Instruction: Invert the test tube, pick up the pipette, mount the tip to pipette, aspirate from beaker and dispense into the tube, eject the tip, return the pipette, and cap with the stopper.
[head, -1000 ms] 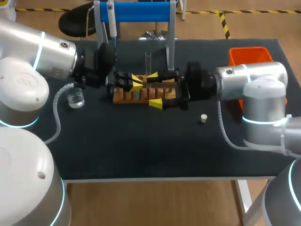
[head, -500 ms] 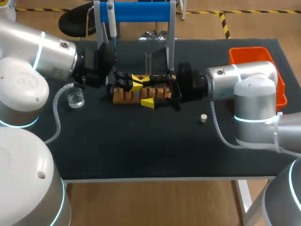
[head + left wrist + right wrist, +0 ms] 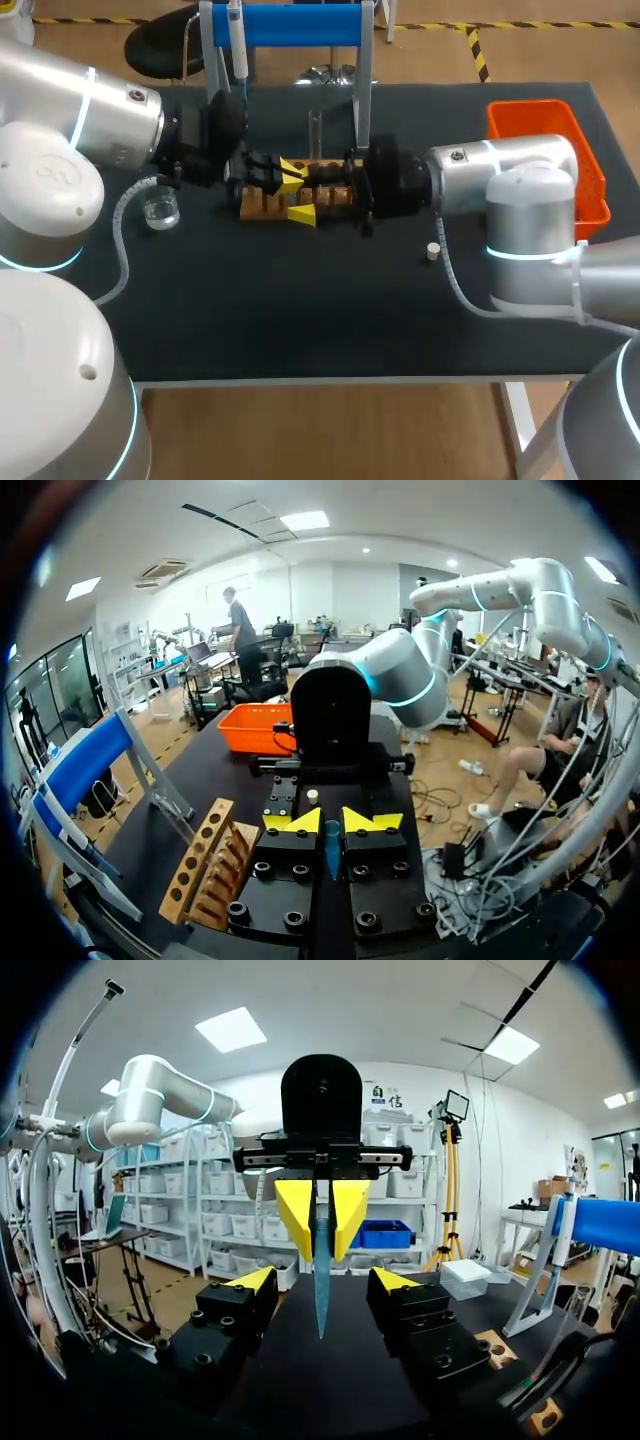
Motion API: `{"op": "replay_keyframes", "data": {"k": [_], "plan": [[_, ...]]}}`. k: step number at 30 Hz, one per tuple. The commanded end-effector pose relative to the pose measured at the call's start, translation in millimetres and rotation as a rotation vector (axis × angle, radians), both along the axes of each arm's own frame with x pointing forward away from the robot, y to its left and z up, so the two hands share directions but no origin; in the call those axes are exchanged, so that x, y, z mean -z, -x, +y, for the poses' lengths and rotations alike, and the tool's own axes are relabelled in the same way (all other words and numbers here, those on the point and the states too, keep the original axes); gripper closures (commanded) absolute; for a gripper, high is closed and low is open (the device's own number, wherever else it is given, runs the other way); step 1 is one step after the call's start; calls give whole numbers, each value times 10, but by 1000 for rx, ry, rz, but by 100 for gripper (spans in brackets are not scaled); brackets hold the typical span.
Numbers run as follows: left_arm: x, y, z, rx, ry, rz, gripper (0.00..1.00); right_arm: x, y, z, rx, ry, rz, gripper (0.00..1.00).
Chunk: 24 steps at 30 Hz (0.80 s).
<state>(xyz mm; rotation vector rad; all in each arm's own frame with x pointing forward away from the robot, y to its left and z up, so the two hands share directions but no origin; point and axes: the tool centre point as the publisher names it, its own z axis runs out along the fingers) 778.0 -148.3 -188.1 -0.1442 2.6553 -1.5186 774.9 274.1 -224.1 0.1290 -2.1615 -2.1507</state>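
Pinched between the left tool's [image 3: 331, 822] fingertips, over the wooden rack [image 3: 262, 207] at the middle of the surface [image 3: 300, 320]: a slim blue pipette tip [image 3: 320, 1305]. Stands upright on its long axis, wide end in the pinch, point hanging down. Faced head-on by the right tool [image 3: 322, 1280], fingers spread wide to either side, not touching it.

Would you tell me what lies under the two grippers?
A wooden rack: its near edge and left end show beneath the left gripper, shut on the pipette tip, and the open right gripper. They cover its middle, so what those holes hold cannot be seen.
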Motion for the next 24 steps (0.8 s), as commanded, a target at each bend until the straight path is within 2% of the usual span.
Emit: {"op": "replay_keyframes", "data": {"k": [1,19,24], "plan": [[-9,-4,3,1,-3,3,100,19,14,51,3,-1,1,44],[-9,-4,3,1,-3,3,100,-14,38,87,-2,-12,-1,59],[-9,-4,3,1,-3,3,100,-20,35,77,-4,-17,3,71]]}}
